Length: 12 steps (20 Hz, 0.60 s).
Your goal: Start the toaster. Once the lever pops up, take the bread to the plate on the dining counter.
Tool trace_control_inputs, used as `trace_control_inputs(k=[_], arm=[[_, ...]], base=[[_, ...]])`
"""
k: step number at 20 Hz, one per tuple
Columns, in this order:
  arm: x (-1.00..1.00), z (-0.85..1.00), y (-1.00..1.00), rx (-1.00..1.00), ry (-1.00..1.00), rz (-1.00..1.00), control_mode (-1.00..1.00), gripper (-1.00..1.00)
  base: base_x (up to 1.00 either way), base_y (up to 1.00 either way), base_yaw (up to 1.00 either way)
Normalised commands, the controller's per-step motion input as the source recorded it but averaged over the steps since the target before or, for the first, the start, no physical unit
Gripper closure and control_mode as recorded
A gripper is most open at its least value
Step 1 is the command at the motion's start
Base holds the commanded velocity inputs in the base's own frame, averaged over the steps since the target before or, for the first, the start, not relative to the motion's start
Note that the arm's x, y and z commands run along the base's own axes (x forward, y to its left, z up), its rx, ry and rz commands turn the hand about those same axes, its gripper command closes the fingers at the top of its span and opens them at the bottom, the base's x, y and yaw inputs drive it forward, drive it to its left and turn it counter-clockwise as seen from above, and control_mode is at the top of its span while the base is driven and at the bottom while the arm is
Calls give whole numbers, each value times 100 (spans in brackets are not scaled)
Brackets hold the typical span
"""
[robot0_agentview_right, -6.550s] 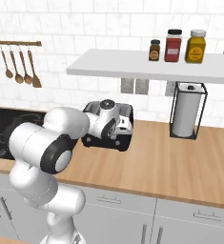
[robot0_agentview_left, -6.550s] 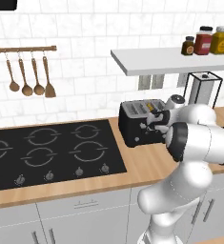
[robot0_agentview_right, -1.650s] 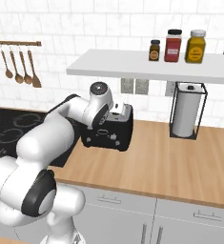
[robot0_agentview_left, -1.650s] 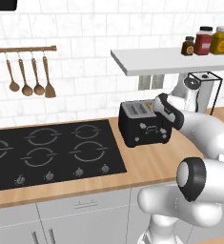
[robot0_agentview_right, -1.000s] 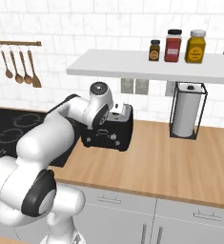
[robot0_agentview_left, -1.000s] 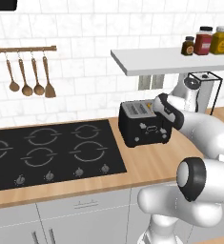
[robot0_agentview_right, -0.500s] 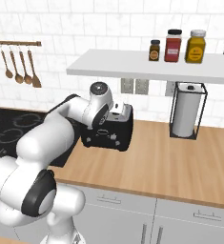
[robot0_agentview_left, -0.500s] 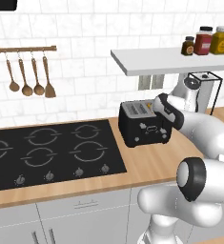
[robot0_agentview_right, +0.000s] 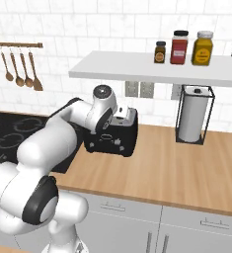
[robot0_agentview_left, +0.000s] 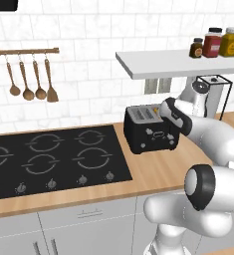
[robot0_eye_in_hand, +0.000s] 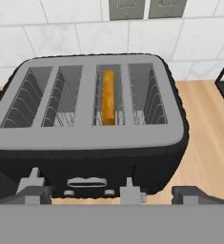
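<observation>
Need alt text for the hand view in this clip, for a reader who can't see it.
Looking down on a black toaster with a silver slotted top, one slice of bread standing on edge in a slot right of centre while the other slots show bare wire racks. It sits on a wood counter against a white tiled wall, with the hand's dark fingertips at the bottom edge.
</observation>
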Motion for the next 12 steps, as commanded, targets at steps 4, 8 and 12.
trace_control_inputs(k=[4, 8, 12], arm=[[0, 0, 0, 0, 0, 0, -100, -100], [0, 0, 0, 0, 0, 0, -100, -100], [0, 0, 0, 0, 0, 0, -100, -100]], base=[[0, 0, 0], [0, 0, 0], [0, 0, 0]])
